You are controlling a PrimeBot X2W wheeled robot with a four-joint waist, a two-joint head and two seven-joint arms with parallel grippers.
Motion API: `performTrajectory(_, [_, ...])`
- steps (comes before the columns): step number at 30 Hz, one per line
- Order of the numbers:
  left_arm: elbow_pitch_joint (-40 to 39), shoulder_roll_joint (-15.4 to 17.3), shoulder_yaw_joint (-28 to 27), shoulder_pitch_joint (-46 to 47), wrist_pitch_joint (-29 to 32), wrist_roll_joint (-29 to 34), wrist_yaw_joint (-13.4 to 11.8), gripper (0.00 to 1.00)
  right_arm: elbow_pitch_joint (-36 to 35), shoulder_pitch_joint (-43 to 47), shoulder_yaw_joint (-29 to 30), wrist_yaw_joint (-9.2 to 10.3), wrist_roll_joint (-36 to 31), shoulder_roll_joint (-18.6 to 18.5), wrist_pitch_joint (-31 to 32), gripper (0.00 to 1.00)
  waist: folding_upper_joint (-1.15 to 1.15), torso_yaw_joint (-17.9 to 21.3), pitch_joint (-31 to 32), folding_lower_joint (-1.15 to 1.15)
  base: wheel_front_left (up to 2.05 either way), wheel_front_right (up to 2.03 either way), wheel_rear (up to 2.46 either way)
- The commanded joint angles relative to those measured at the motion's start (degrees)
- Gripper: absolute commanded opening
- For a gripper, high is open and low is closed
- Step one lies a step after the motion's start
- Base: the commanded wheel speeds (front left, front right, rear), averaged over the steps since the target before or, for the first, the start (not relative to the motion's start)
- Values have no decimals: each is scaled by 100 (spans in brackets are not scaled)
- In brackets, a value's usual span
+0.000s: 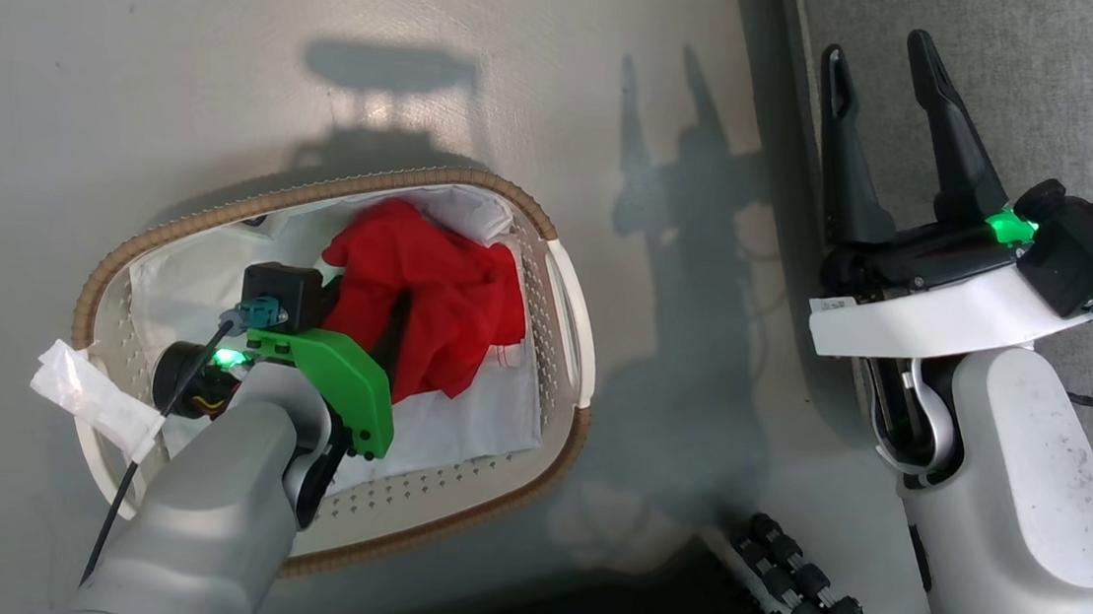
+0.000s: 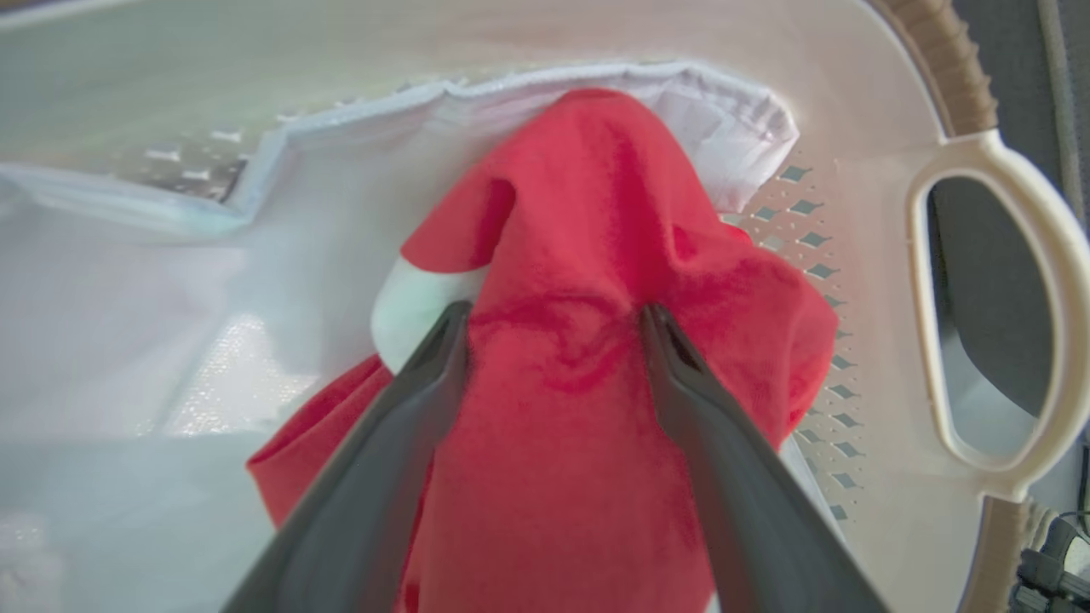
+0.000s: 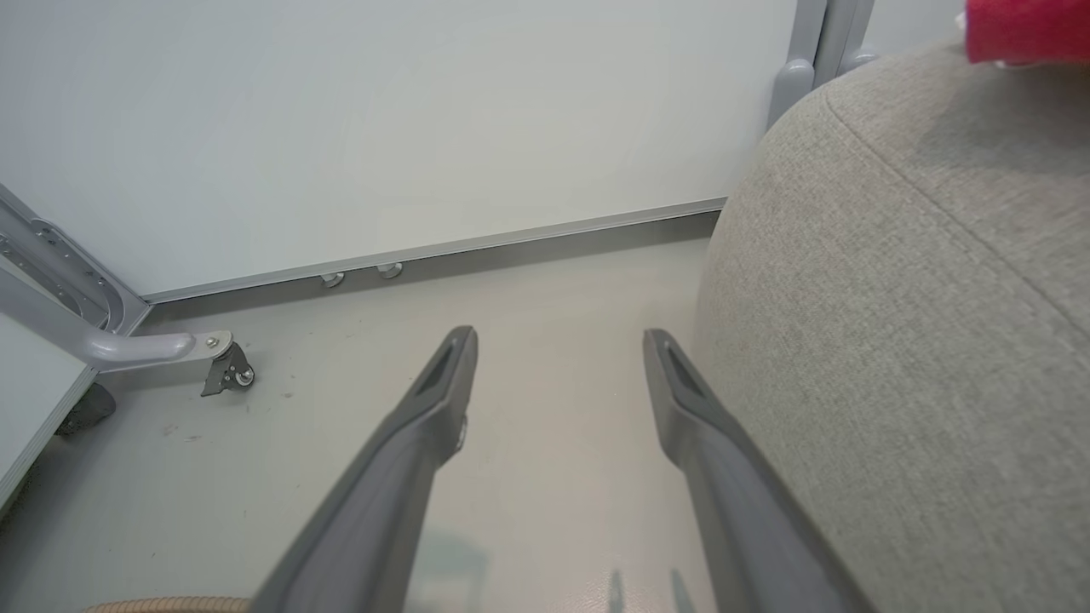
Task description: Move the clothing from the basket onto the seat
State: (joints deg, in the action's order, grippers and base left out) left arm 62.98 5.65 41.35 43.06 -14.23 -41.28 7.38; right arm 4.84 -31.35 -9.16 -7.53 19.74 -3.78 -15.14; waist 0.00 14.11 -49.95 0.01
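A bunched red piece of clothing point(image 1: 438, 298) lies in the white basket point(image 1: 577, 322) on the floor, on top of a white sheet point(image 1: 467, 429). My left gripper point(image 2: 553, 319) reaches down into the basket, open, with its fingertips point(image 2: 443, 349) pressed on the red clothing point(image 2: 596, 213) and a fold bunched between them. My right gripper point(image 1: 880, 59) hangs open and empty at the edge of the grey seat point(image 1: 1020, 91). In the right wrist view this gripper point(image 3: 559, 340) is over the floor beside the seat point(image 3: 894, 298), on which another red piece point(image 3: 1022, 30) lies.
The basket's side handle point(image 2: 1056, 298) lies right of my left fingers. A taped white tag point(image 1: 93, 396) hangs on my left arm's cable, over the basket's left end. Black rollers point(image 1: 808, 597) of my base are at the bottom. A white wall panel and a caster point(image 3: 230, 370) stand beyond the floor.
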Motion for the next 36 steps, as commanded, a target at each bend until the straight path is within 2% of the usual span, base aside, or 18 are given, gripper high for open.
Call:
performTrajectory(1, [-39, 81, 111, 137, 27, -81, 16, 100, -37, -91, 3, 8, 29, 0, 0, 100, 0, 13, -60, -1, 0, 0, 0])
performTrajectory(10, [-46, 182, 747, 283, 216, -573, 16, 100, -101, -139, 15, 8, 50, 18, 0, 100, 0, 63, -227, -1, 0, 0, 0])
performTrajectory(11, [-55, 190, 808, 299, 223, -619, 16, 89, -96, -147, 19, 8, 51, 21, -1, 100, 0, 61, -225, -1, 0, 0, 0])
performTrajectory(12, [-78, 197, 889, 317, 197, -645, 16, 38, -82, -155, 19, 8, 52, 25, -1, 100, 0, 62, -210, -1, 0, 0, 0])
performTrajectory(13, [-93, 197, 956, 305, 188, -700, 16, 0, -64, -159, 15, 8, 56, 27, -1, 100, 0, 64, -186, -1, 0, 0, 0])
performTrajectory(21, [-151, 304, 1363, 36, 97, -1155, 16, 0, 50, -136, -34, 8, 118, 57, -1, 100, 0, 123, 306, -1, 0, 0, 0])
performTrajectory(29, [-372, 306, 1658, -430, -70, -1503, 16, 0, 274, 131, -43, 8, 159, 71, 0, 100, 0, 60, 1248, -1, 0, 0, 0])
performTrajectory(33, [-627, 240, 1666, -723, -95, -1688, 16, 0, 409, 356, -15, 8, 105, 61, 0, 100, 0, -78, 1775, -1, 0, 0, 0])
performTrajectory(36, [-908, 274, 1496, -907, -96, -1574, 16, 0, 482, 521, 37, 7, 77, -13, 0, 100, 0, -223, 2138, -1, 0, 0, 0])
